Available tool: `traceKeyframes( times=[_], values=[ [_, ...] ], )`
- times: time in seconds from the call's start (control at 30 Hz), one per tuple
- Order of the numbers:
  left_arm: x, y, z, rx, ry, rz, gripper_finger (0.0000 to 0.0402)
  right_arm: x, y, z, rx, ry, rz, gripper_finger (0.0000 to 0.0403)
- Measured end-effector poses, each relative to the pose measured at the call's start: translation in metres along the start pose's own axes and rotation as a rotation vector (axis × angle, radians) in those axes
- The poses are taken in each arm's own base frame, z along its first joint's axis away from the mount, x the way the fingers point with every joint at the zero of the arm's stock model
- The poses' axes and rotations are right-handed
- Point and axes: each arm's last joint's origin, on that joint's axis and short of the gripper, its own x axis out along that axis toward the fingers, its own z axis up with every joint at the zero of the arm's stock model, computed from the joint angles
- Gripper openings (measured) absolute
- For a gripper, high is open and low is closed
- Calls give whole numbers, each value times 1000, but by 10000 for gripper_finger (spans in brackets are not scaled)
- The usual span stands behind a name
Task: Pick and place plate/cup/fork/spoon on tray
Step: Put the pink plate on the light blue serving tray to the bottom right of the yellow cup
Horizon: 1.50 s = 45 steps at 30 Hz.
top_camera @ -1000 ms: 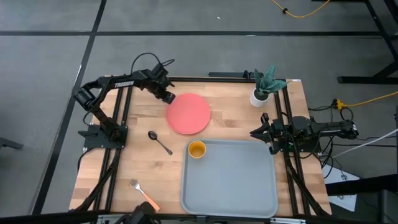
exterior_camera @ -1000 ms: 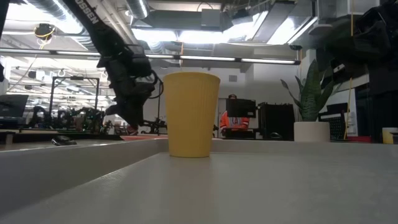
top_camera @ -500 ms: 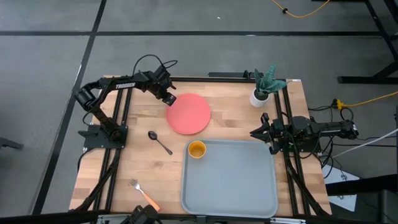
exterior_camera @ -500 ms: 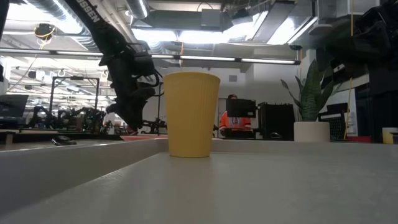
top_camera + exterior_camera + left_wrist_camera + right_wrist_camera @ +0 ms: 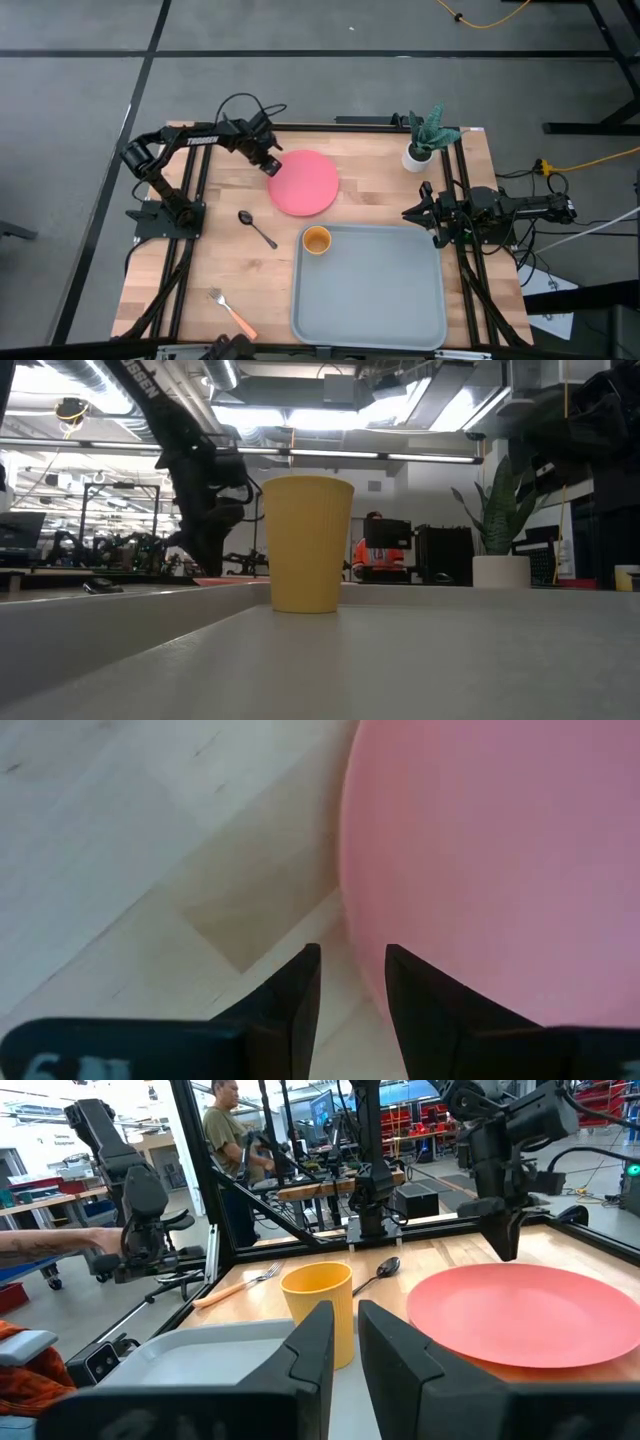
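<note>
Wooden counter (image 5: 380, 195) fills the middle of the high view. Left end effector (image 5: 271, 166) sits right at the left rim of the flat round coral-pink plate (image 5: 304, 182), fingers slightly apart, plate edge just beside them. Small yellow-orange cup (image 5: 316, 240) stands in the upper-left corner of the big light grey tray (image 5: 380, 295). Right end effector (image 5: 412, 213) waits at the tray's upper right, fingers narrowly apart.

"TROSSEN" lettering on left arm (image 5: 200, 140)

Overhead looking straight down; low camera level across the tray (image 5: 400, 660); wrist cameras close past own fingers. Shared by all: the plate (image 5: 304, 182).
</note>
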Motion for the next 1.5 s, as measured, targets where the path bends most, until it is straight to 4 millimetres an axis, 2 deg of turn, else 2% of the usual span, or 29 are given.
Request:
traceKeyframes(
  times=[0.37,0.73,1.03,1.5],
  values=[
    [0,-2,1,-1,-8,-53,107,0,0,0,0,0,0,56],
    [3,-12,-1,19,-6,-7,107,0,0,0,0,0,0,56],
    [3,-12,-2,-6,-4,10,107,0,0,0,0,0,0,56],
    [22,-10,-5,-51,72,-48,107,0,0,0,0,2,1,56]
  ],
)
